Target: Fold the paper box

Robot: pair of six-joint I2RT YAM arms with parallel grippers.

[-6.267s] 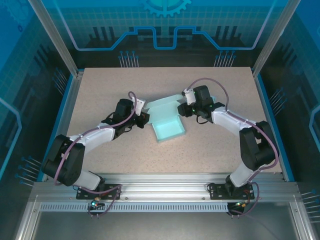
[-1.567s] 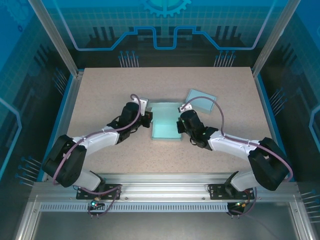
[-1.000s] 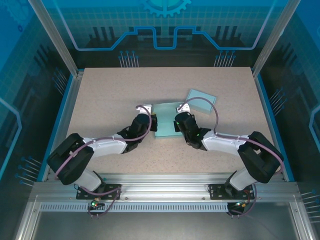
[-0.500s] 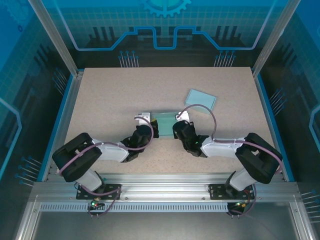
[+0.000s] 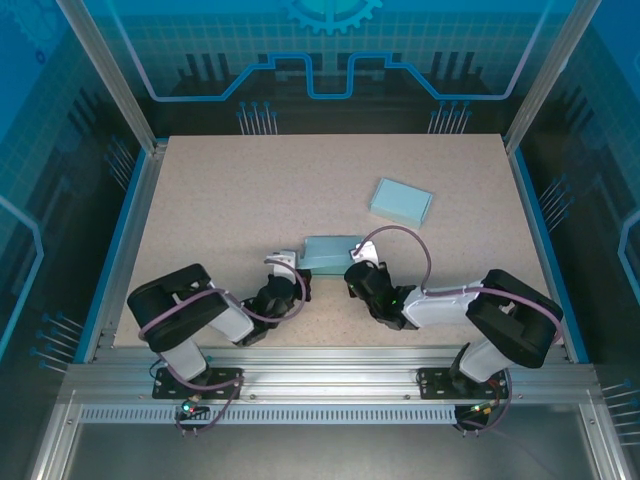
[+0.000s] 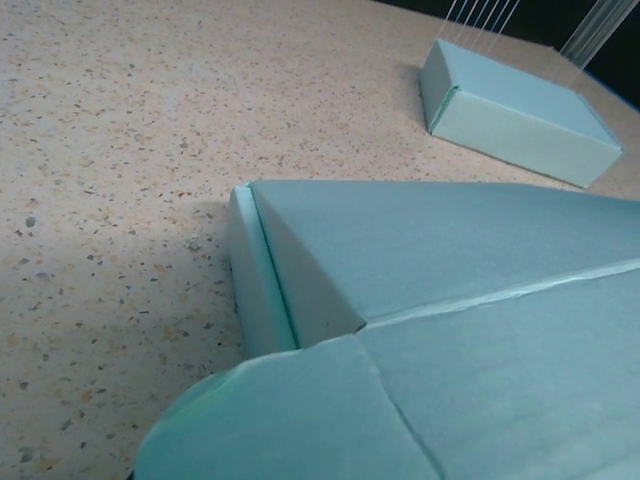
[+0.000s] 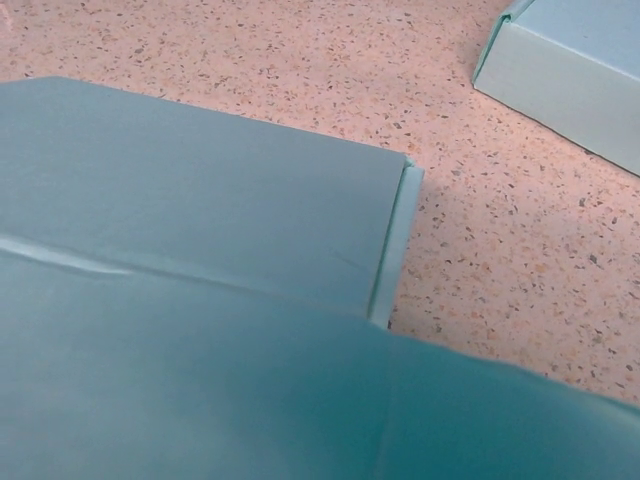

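Spotted the paper box (image 5: 332, 252) on the surface (image 5: 220, 200), just ahead of and between left pincer (image 5: 299, 284) and right pincer (image 5: 352, 274). Long axis crosswise. Both shut, equally near, grip unclear.

Your bench (image 5: 250, 180) is a speckled beige slab under even, diffuse light, with no hard glare on it. Note the blue trim (image 5: 128, 230) down its left and right edges. You have translucent blue wall panels (image 5: 330, 60) on three sides, printed with a fine grid, circuit lines and a gear motif (image 5: 330, 12). Slanted aluminium posts (image 5: 100, 75) hold them. A slotted aluminium rail (image 5: 330, 385) spans the near edge.
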